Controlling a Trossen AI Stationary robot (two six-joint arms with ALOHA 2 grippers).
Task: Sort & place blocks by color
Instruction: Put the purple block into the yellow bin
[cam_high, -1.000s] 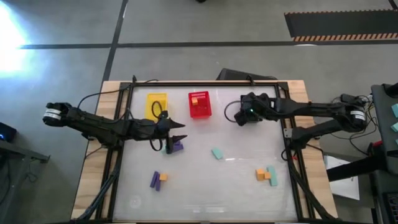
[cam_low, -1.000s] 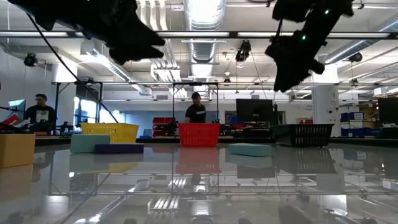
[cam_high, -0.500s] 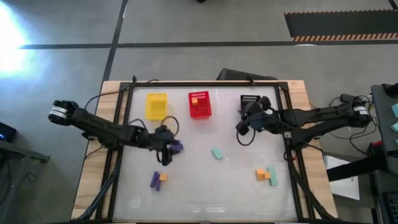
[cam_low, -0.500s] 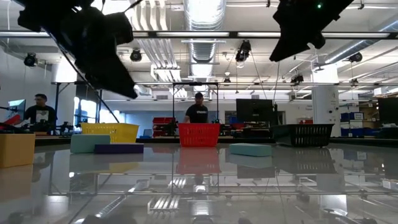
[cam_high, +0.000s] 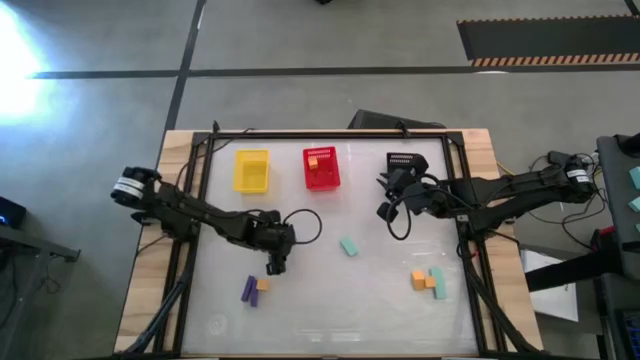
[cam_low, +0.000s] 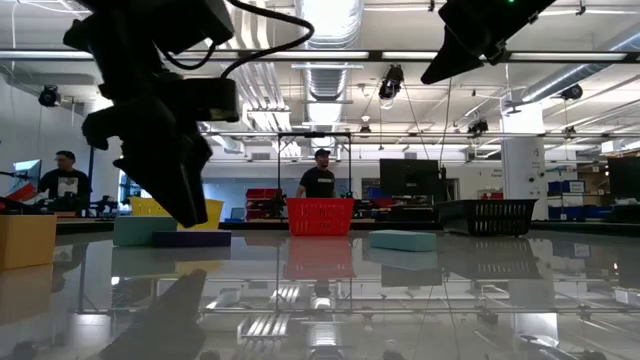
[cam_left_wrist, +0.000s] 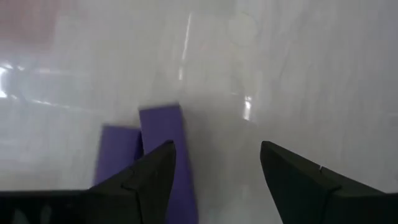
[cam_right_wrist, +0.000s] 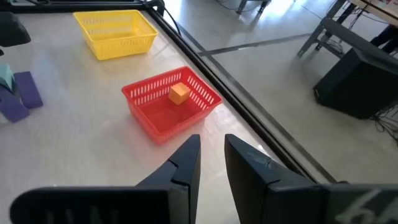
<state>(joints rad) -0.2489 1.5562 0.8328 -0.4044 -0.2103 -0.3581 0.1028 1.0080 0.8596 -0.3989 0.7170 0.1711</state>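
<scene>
Down and toward the table's middle went the left gripper (cam_high: 274, 262); its fingers now sit wide apart over two purple blocks (cam_left_wrist: 160, 149), holding nothing. Next it probably must drop lower and squeeze one. Right gripper (cam_right_wrist: 211, 155), nearly closed and empty, waits by the black basket (cam_right_wrist: 149, 115).

Big open robotics lab | exposed ceiling ducts (cam_low: 325, 25) and strip lights overhead | monitors (cam_low: 408, 180) and benches behind the table | two people (cam_low: 320, 178) at workstations | concrete floor (cam_high: 330, 35) with hazard-striped mat (cam_high: 548, 40)
</scene>
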